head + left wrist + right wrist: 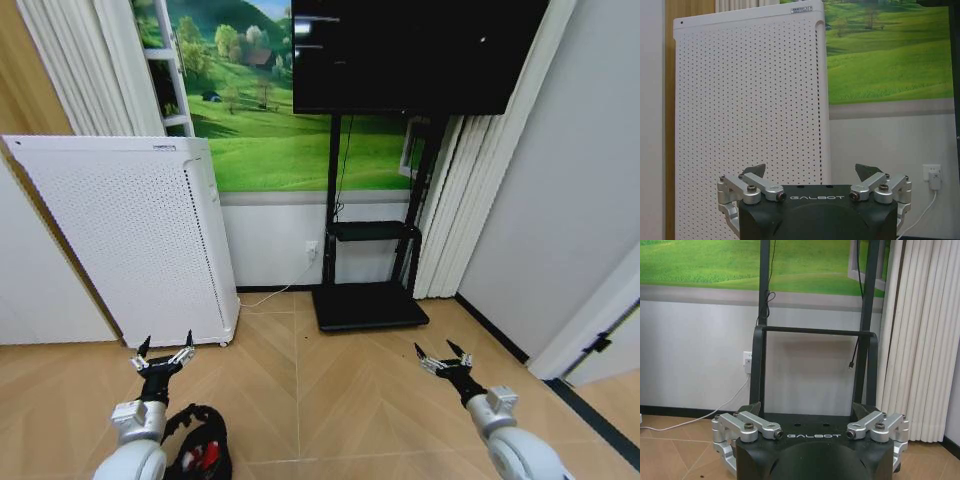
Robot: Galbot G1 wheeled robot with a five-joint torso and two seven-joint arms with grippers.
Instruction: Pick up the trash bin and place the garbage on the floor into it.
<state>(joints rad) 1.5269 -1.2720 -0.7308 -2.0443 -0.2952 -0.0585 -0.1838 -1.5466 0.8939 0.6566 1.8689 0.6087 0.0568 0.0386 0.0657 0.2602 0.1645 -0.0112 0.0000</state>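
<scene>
Both arms raised over the wooden floor (340,400); left tool (163,352) spread wide and empty, near the white perforated appliance (130,230); right tool (445,358) likewise open, short of the TV stand (368,300). Trash bin (200,450) low at near left, just beside the left arm, something red inside. Risk: forearm clipping the bin's rim when reaching down and tipping it, given such closeness.

Herringbone wood floor (340,390), meadow mural (270,110), perhaps wallpaper.
</scene>
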